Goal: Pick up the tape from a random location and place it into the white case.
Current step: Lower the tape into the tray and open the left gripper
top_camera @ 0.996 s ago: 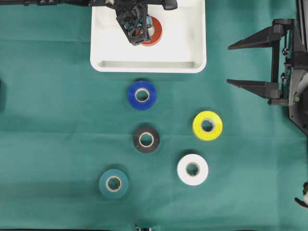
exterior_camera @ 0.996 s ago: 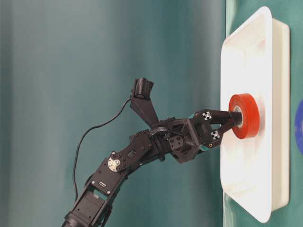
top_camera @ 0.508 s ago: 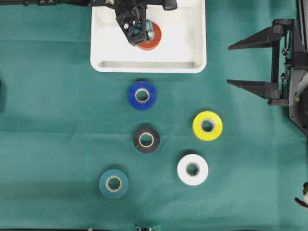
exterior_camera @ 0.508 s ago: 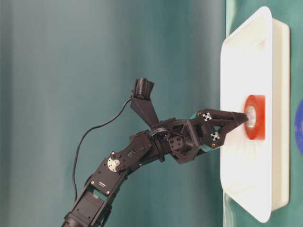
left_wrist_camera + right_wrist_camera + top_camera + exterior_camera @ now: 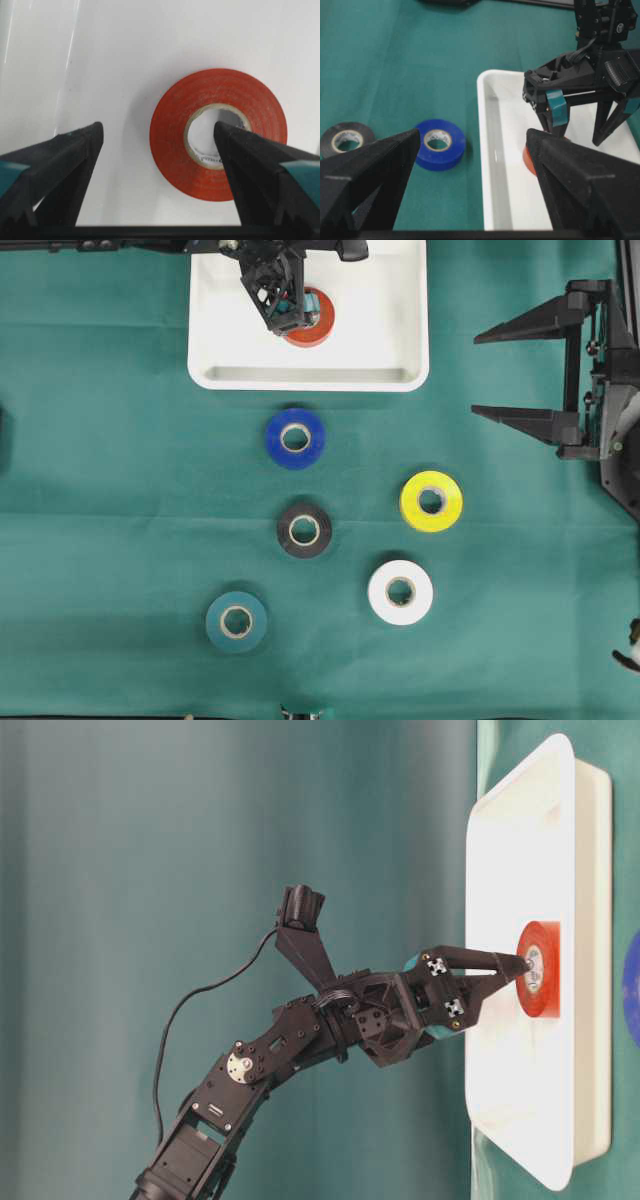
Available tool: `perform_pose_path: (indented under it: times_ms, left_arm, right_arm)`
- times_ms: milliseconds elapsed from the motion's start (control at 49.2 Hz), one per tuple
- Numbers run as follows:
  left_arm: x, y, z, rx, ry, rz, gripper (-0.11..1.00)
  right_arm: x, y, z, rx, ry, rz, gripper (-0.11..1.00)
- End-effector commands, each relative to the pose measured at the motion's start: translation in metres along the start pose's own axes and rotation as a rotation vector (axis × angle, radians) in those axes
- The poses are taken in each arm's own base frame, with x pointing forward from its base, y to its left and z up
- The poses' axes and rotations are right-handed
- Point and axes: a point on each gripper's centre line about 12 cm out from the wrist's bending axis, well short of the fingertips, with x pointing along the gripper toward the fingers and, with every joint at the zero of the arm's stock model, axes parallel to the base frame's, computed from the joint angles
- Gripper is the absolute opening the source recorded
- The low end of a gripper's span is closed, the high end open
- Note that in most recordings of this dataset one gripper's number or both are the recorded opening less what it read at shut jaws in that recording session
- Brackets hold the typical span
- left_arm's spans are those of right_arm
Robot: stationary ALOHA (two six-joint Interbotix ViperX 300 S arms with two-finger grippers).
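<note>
The red tape lies flat on the floor of the white case, near its middle. The left claw hangs over it with its jaws spread apart — one finger tip sits over the roll's core hole, the other over bare tray beside the roll, neither gripping it. The right claw waits well off to the side above the green surface, jaws wide and holding nothing.

Red tape mostly hidden behind jaws; white case cut off at picture edge.
</note>
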Motion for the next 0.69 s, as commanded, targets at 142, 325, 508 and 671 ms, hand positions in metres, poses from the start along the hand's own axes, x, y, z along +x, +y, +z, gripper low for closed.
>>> perform_pose_path:
  times_ms: [142, 325, 508, 671]
  left_arm:
    - [-0.026, 0.003, 0.016, -0.003, -0.062, 0.011, 0.99]
    - [-0.067, 0.005, 0.028, -0.002, -0.107, 0.020, 0.99]
    - [-0.116, 0.007, 0.039, 0.001, -0.152, 0.031, 0.99]
    - [-0.151, 0.009, 0.042, 0.010, -0.140, 0.033, 0.99]
  right_arm:
    - [0.001, -0.001, 0.012, -0.001, -0.029, -0.003, 0.90]
    - [0.001, -0.001, 0.013, 0.001, -0.031, -0.003, 0.90]
    - [0.001, -0.001, 0.012, 0.001, -0.029, -0.003, 0.90]
    - [0.001, 0.000, 0.015, 0.000, -0.034, -0.001, 0.90]
